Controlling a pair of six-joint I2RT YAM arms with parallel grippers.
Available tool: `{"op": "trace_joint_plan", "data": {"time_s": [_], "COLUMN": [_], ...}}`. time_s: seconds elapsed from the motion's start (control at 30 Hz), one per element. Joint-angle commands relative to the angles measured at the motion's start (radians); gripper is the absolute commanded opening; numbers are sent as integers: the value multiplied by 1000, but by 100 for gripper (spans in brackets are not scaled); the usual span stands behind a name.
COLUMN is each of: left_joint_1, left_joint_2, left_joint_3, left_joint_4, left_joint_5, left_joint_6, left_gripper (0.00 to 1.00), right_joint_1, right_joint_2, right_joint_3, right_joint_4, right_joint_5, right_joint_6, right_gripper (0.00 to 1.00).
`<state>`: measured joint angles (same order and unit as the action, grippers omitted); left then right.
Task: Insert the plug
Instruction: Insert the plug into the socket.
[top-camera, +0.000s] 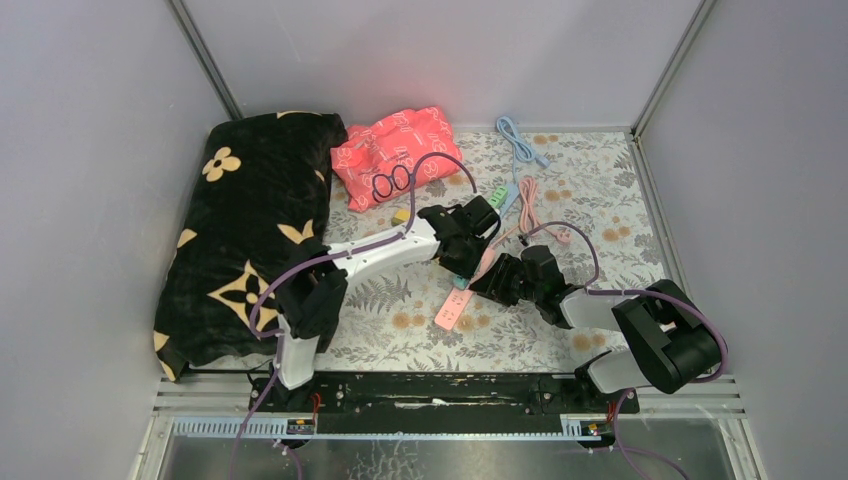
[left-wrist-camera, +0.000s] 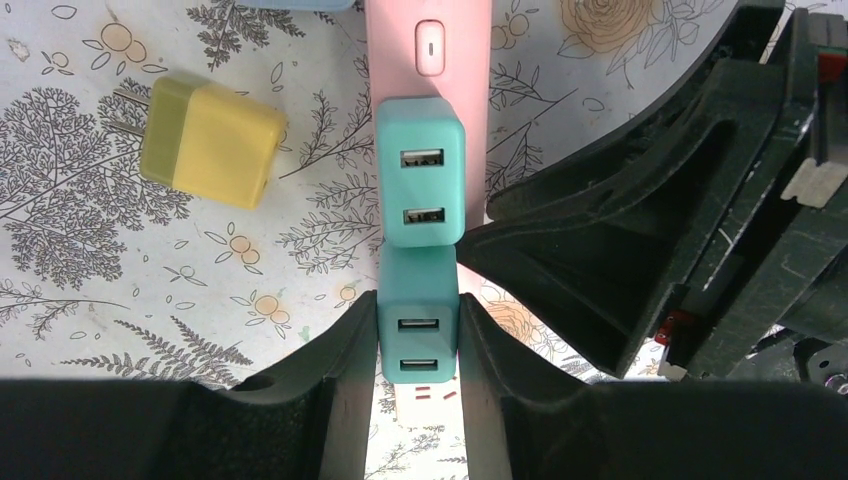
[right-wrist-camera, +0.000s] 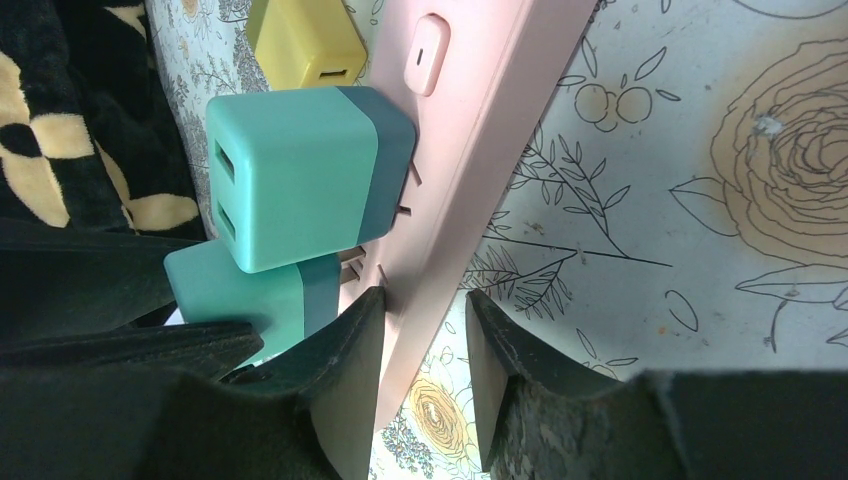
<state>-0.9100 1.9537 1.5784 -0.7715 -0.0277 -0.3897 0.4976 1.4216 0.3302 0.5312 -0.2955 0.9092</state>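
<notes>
A pink power strip lies on the flowered tablecloth. My left gripper is shut on a teal two-port plug that sits against the strip. A second teal plug sits on the strip just beyond it. From the right wrist, short lengths of prong show between the held plug and the strip. My right gripper is part open across the strip's width, beside the held plug. From above, both grippers meet over the strip's middle.
A loose yellow plug lies on the cloth left of the strip. A black flowered blanket fills the left side and a red cloth bag lies at the back. Blue and pink cables trail behind the grippers. Grey walls enclose the table.
</notes>
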Motion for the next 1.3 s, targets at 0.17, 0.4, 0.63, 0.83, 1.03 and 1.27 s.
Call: {"op": "trace_joint_plan", "data": {"time_s": [0.17,0.4,0.63,0.83,1.03,1.27], "left_joint_1": [-31,-35,-35,-59,-86,-92], "left_joint_2": [84,20,-3,17,48,21], "left_joint_3": [4,-83,-130,-169,-190,-276], "left_joint_4": [-14,33,62,93,104,141], "left_joint_5": [-64,-120,-131,-112,-120,-138], "left_joint_6": [-24,-39,-58,-70,-71,-72], "left_gripper": [0,0,0,0,0,0], "right_joint_1": [16,17,19,20,20,19], "right_joint_2": [-8,-15,-11,-18,6,13], "right_joint_3": [15,16,21,10,7,3], "right_joint_4": [-51,-57,-61,-59,-43,-20], "right_joint_5": [24,27,27,43,33,20], "right_joint_6": [-25,-23,-23,-20,-3,9], "right_gripper": [42,42,42,41,39,38]}}
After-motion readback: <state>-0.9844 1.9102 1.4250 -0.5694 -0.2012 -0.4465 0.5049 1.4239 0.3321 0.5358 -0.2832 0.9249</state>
